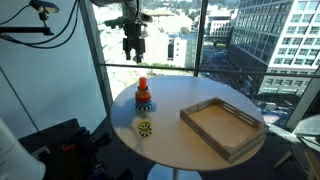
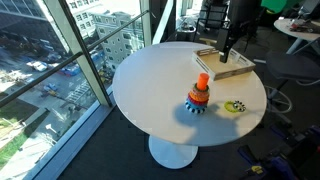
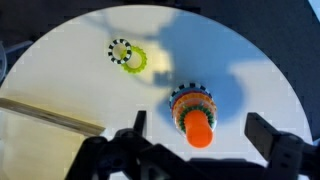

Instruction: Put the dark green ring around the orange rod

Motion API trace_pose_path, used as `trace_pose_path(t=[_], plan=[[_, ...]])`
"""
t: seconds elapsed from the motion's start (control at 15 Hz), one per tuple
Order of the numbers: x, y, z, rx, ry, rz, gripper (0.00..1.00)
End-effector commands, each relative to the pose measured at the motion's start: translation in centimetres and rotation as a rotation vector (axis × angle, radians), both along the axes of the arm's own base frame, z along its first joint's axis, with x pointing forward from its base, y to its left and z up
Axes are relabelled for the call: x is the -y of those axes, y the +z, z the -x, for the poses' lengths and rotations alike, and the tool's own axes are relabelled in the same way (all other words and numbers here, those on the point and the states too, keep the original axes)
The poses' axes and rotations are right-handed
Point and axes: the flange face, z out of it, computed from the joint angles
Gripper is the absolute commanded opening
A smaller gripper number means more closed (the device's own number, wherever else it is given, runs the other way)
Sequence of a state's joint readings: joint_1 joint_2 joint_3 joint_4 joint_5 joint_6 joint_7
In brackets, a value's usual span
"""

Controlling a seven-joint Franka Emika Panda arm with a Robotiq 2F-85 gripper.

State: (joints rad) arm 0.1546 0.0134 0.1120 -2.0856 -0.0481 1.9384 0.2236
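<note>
The orange rod (image 1: pixel 142 84) stands upright near the middle of the round white table, with a stack of coloured rings around its foot. It shows in both exterior views (image 2: pixel 203 80). In the wrist view the dark green ring (image 3: pixel 184 115) sits around the orange rod (image 3: pixel 199 132), on top of the stack. My gripper (image 1: pixel 133 50) hangs well above the rod, open and empty. It also shows in an exterior view (image 2: pixel 228 50). In the wrist view its two fingers (image 3: pixel 200 125) stand wide apart on either side of the rod's tip.
A yellow ring (image 1: pixel 145 127) lies flat on the table (image 1: pixel 170 100) apart from the rod, and also shows in the wrist view (image 3: pixel 127 55). A wooden tray (image 1: pixel 205 138) takes one side of the table. Glass walls stand close behind.
</note>
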Motion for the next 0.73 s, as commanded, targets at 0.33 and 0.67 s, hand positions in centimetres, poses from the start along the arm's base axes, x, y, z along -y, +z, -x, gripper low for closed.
trace_pose_path(t=[0.33, 0.67], plan=[[1.9, 4.0, 3.4, 0.054, -0.032, -0.044, 1.0], [1.9, 3.7, 3.5, 0.047, -0.03, -0.045, 1.0]])
